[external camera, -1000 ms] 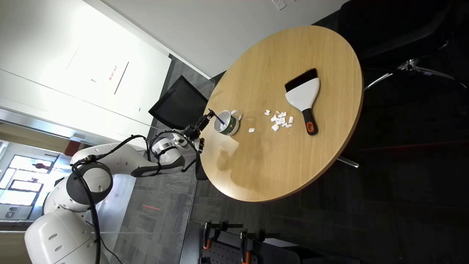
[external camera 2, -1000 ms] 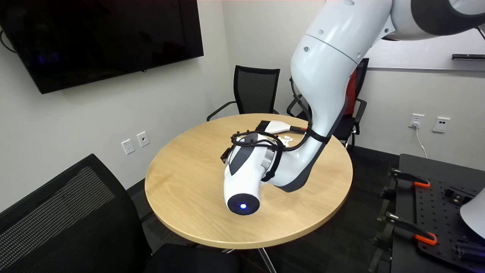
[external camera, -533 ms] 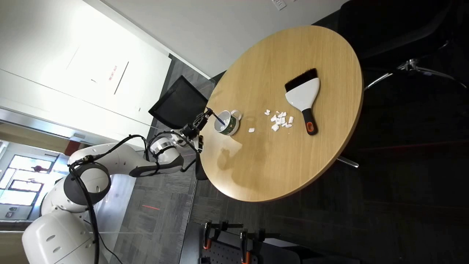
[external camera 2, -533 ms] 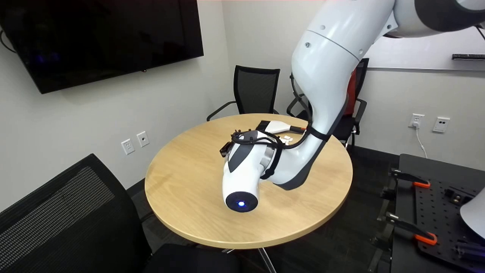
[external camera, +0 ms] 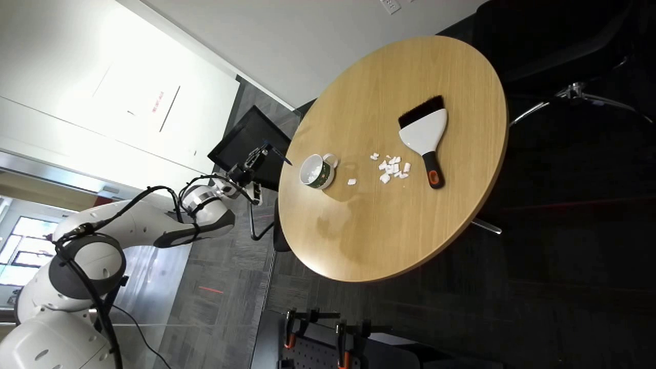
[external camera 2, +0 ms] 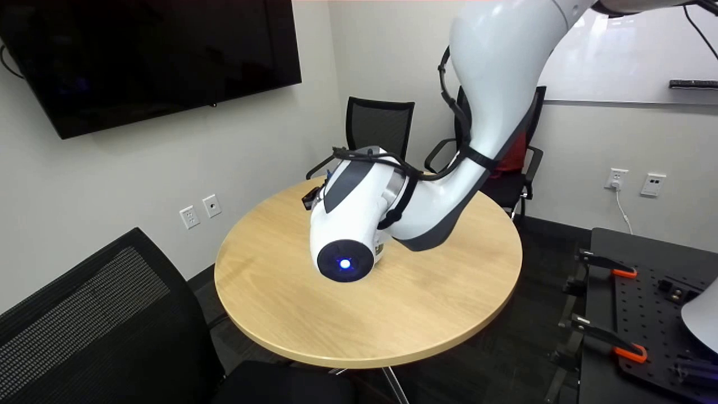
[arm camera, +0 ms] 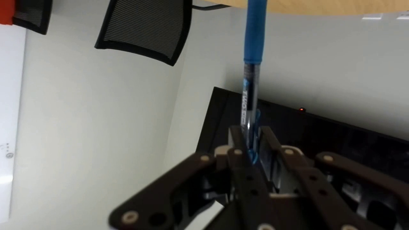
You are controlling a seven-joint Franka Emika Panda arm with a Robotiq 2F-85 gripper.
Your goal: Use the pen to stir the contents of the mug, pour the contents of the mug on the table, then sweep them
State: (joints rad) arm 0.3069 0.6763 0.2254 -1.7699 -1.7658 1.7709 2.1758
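A white mug with a green patterned band [external camera: 324, 177] stands upright on the round wooden table [external camera: 435, 66]. White bits [external camera: 311, 177] lie inside it. More white bits [external camera: 390, 169] lie loose on the table, with a single one nearer the mug. My gripper [arm camera: 250, 137] is shut on a blue pen [arm camera: 254, 35]; the pen also shows in an exterior view [external camera: 281, 155]. The pen is outside the mug, raised, its tip apart from the rim. In an exterior view the arm hides the pen, the bits and most of the mug.
A white brush with black bristles and a black-orange handle [external camera: 426, 132] lies on the table beyond the loose bits. Black chairs [external camera 2: 106, 325] stand around the table. A dark side bench with orange-tipped clamps [external camera 2: 631, 352] stands nearby.
The arm has lifted and drawn back from the mug. The pen was inside the mug and is now out of it, still held. Mug, bits and brush have not moved.
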